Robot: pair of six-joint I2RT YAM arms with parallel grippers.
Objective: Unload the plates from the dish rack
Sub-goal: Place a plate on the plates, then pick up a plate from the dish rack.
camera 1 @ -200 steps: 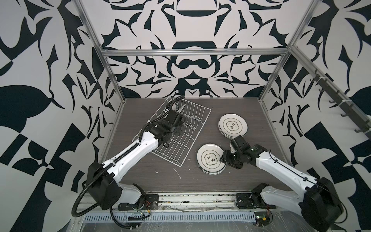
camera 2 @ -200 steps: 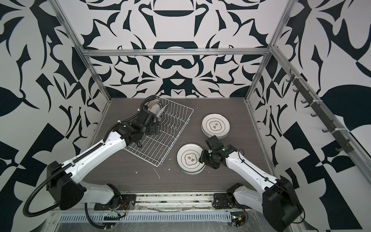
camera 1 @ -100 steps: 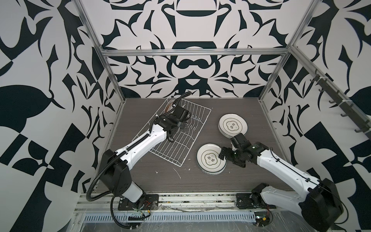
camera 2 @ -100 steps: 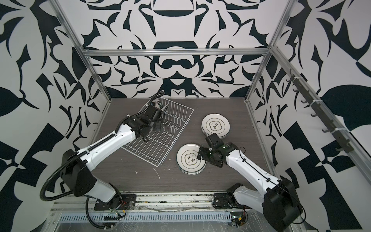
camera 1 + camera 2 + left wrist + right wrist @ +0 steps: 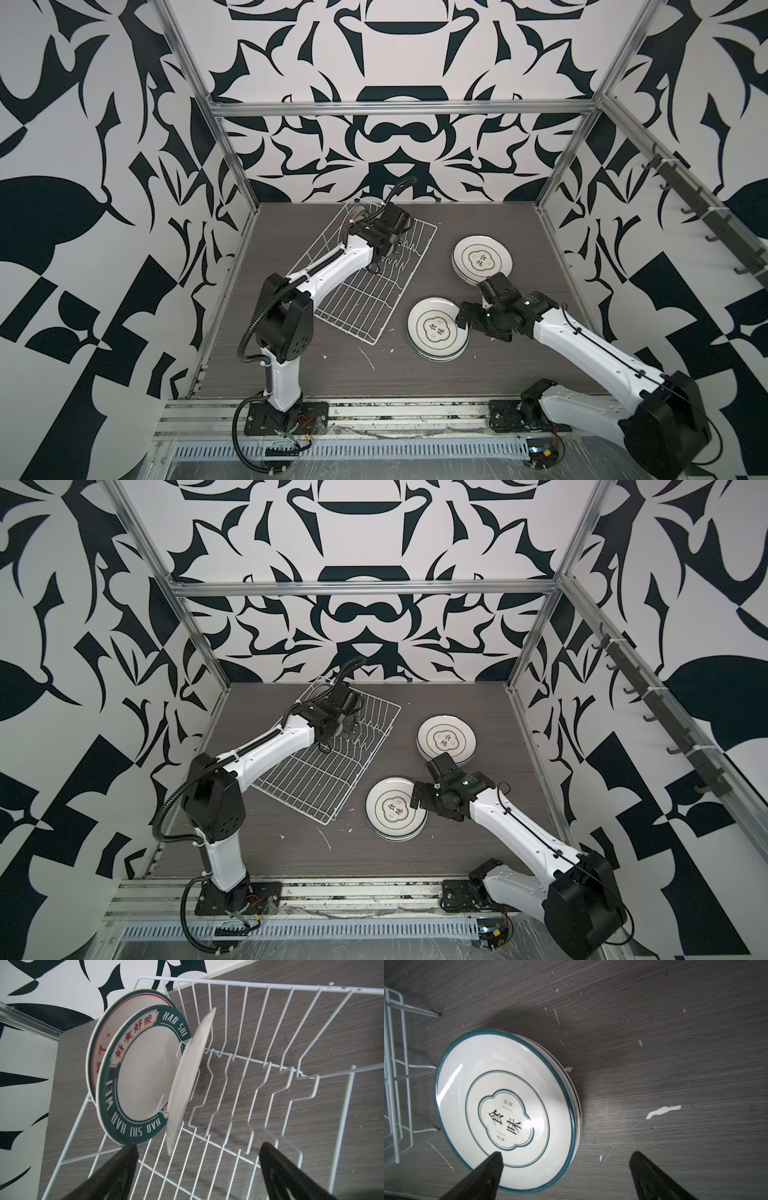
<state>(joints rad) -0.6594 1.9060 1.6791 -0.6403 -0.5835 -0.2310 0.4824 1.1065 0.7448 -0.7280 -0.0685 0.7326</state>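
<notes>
Left jaws: the left gripper (image 5: 198,1147) is spread wide over the dish rack (image 5: 361,299), gripping nothing.
Right jaws: the right gripper (image 5: 566,1154) gapes wide and empty, one finger above the near stack (image 5: 437,328), the other above the bare table (image 5: 415,382).
In the rack: three plates stand upright at its far end. They are an edge-on white plate (image 5: 187,1084), a teal-banded plate (image 5: 135,1076) and a red-lettered plate (image 5: 99,1043) behind it.
Unloaded: the near stack and the far stack (image 5: 482,259) lie flat to the right of the rack, well apart from each other. Each is topped with a cloud emblem holding Chinese characters.
Rack: white wire, sitting at an angle on the dark wood-grain table.
</notes>
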